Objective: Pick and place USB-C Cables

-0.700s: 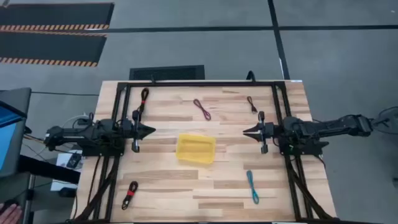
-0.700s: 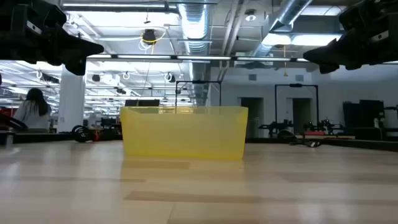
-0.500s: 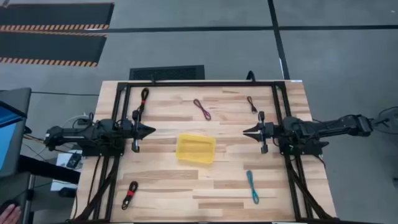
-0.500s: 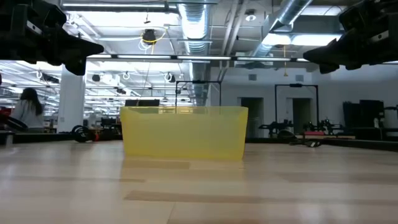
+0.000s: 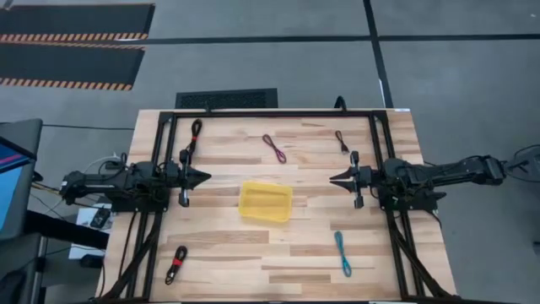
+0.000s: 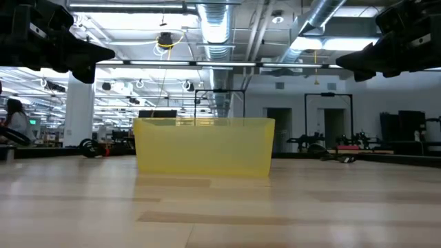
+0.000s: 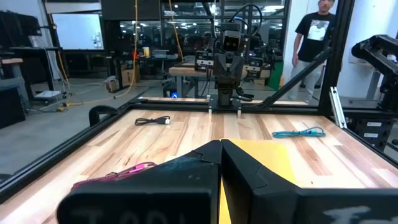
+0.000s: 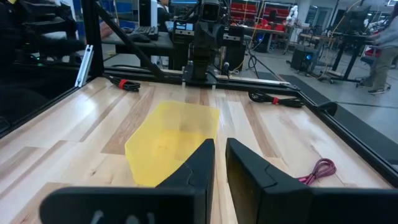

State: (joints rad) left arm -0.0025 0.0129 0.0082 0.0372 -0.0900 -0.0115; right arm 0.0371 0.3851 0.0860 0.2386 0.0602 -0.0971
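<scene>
The yellow tray (image 5: 266, 202) sits at the table's middle. Five cable bundles lie flat around it. One black-and-red bundle (image 5: 195, 133) is at the far left and another (image 5: 175, 263) at the near left. The maroon one (image 5: 273, 147) is far of the tray, the dark brown one (image 5: 342, 141) at the far right, the teal one (image 5: 342, 253) at the near right. My left gripper (image 5: 207, 177) hovers left of the tray, shut and empty. My right gripper (image 5: 332, 178) hovers right of it, slightly open and empty; only a narrow slit shows between its fingers (image 8: 221, 149).
A black frame (image 5: 270, 114) runs along the table's far and side edges. Bare wood lies between the tray and each cable. In the low view the tray (image 6: 203, 146) stands upright, with both grippers well above the tabletop. People stand in the room beyond the table.
Neither arm nor any cable has moved. A person far off in the room has walked toward the left in the low view, and a hand at the high view's lower left corner has drawn out of the picture.
</scene>
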